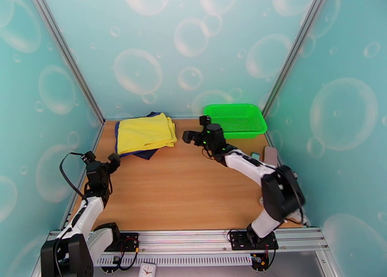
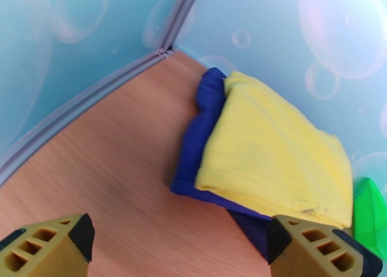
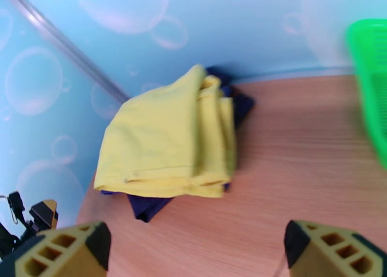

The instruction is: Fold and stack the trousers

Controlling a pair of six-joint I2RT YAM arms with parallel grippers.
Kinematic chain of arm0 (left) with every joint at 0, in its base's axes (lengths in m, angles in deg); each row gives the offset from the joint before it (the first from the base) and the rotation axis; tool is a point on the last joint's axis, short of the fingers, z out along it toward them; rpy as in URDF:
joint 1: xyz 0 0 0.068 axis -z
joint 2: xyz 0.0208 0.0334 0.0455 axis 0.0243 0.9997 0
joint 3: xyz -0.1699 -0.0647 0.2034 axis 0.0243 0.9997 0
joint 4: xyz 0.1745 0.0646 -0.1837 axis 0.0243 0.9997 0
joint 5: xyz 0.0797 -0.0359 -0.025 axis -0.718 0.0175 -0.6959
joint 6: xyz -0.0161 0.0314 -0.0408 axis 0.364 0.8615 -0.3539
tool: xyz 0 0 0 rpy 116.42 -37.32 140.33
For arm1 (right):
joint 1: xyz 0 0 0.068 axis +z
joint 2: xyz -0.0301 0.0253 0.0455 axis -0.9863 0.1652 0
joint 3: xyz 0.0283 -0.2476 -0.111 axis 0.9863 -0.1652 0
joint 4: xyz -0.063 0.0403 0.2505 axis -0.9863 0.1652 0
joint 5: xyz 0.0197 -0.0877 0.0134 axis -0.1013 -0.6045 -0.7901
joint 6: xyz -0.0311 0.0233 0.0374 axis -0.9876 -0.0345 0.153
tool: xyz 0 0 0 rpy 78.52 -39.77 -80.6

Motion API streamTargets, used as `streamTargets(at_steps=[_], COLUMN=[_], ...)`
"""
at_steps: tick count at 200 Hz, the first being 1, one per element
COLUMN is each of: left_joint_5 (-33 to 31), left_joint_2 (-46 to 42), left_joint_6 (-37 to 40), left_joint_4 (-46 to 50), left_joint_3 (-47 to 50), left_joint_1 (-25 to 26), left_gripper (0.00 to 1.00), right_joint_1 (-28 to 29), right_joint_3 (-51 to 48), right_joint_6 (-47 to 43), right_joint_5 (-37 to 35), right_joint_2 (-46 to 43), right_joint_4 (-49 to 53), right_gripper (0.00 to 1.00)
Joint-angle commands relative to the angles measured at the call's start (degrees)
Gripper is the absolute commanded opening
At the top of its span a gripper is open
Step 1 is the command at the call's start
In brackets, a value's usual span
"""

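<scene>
Trousers (image 1: pixel 145 133) in bright yellow lie folded into a flat rectangle at the far left of the desk (image 1: pixel 184 191), close to the back corner where the two bubble-printed walls meet. They rest on top of a navy garment (image 1: pixel 145 154), whose dark edges peek out along the left side and at the near corner of the pile. From the right wrist view the trousers (image 3: pixel 164 142) show several stacked layers at their right-hand edge, with the navy garment (image 3: pixel 145 206) sticking out underneath at the near side.

The left gripper (image 1: pixel 101 158) hangs just near and left of the pile, its fingers spread wide apart with nothing between them. In its own wrist view the left gripper (image 2: pixel 179 239) frames bare wood, with the trousers (image 2: pixel 275 157) and navy garment (image 2: pixel 200 128) lying beyond it.

The right gripper (image 1: pixel 196 129) sits just right of the pile, between it and a green basket (image 1: pixel 232 105) at the far right. Its fingers are likewise spread apart and hold nothing, and its wrist view shows the right gripper (image 3: pixel 196 246) above bare desk.

Two small items (image 1: pixel 263 154) lie by the right edge of the desk; what they are is hard to tell.
</scene>
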Motion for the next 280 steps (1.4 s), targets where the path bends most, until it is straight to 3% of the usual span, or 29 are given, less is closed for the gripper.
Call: streamTargets(at_steps=[1, 27, 48, 82, 109, 123, 148, 177, 188, 194, 203, 210, 226, 231, 240, 259, 280], left_joint_5=[-8.8, -10.4, -4.8, -6.5, -3.4, -1.6, 1.2, 6.1, 10.2, 12.8, 8.0, 7.0, 9.9, 10.9, 10.7, 7.8, 7.1], left_joint_2=[-1.8, -0.4, 1.7, 10.0, 15.9, 18.0, 18.8, 17.7, 19.0, 21.4, 26.3, 28.4, 31.9, 33.6, 31.8, 32.5, 32.8], left_joint_6=[11.4, 12.6, 12.6, 17.1, 18.8, 19.8, 20.5, 23.5, 19.1, 20.5, 20.7, 19.3, 17.8, 18.7, 18.8, 18.6, 18.9], left_joint_4=[-19.9, -23.2, -24.8, -38.2, -38.4, -44.1, -40.4, -42.9, -51.3, -57.2, -65.9, -65.9, -59.0, -58.2, -48.6, -50.4, -54.0], left_joint_3=[9.5, 9.8, 9.4, 9.2, 5.3, 6.3, 4.2, 6.1, 8.8, 10.5, 12.0, 11.5, 6.3, 4.4, 1.4, 1.4, 2.9], left_joint_1=[4.6, 6.6, 6.6, 5.8, 6.0, 5.9, 6.0, 8.4, 8.1, 8.1, 9.2, 8.4, 6.6, 6.6, 7.2, 7.9, 8.0], left_gripper=[0.99, 0.99, 0.99, 1.0, 0.99, 0.99, 1.0, 0.99, 0.99, 0.99, 0.99, 0.99, 0.99, 0.99, 0.99, 0.99, 0.99], right_joint_1=[-11.0, -20.3, -21.5, -21.8, -22.6, -22.6, -22.6, -22.6, -22.3, -22.2, -22.2, -22.3, -22.4, -22.6, -22.1, -19.9, -19.5], right_joint_3=[-12.7, -23.0, -31.2, -47.8, -48.0, -49.0, -50.3, -47.9, -47.8, -47.8, -47.8, -47.9, -46.2, -45.3, -42.7, -36.9, -37.6], right_joint_6=[-3.2, -7.5, -13.1, -21.2, -21.0, -19.7, -18.7, -20.0, -21.4, -21.6, -21.7, -22.1, -22.5, -22.7, -23.2, -25.7, -26.1], right_joint_5=[-3.3, -6.6, -14.8, -23.9, -22.1, -20.0, -19.3, -18.8, -18.9, -18.9, -18.0, -17.5, -16.1, -15.2, -14.8, -15.8, -16.6], right_joint_2=[-7.7, -18.8, -26.1, -29.8, -25.9, -22.6, -18.2, -11.0, -6.5, -3.4, 0.0, 1.8, 4.4, 3.9, 3.1, 3.6, 3.5], right_joint_4=[-4.8, -8.9, -17.1, -43.2, -42.4, -46.1, -52.1, -57.6, -63.0, -66.4, -69.5, -71.4, -71.5, -69.1, -62.3, -51.8, -52.9], right_gripper=[0.99, 0.99, 0.99, 0.99, 0.99, 0.99, 0.99, 0.99, 0.99, 0.99, 0.99, 0.99, 0.99, 0.99, 0.99, 0.99, 0.99])
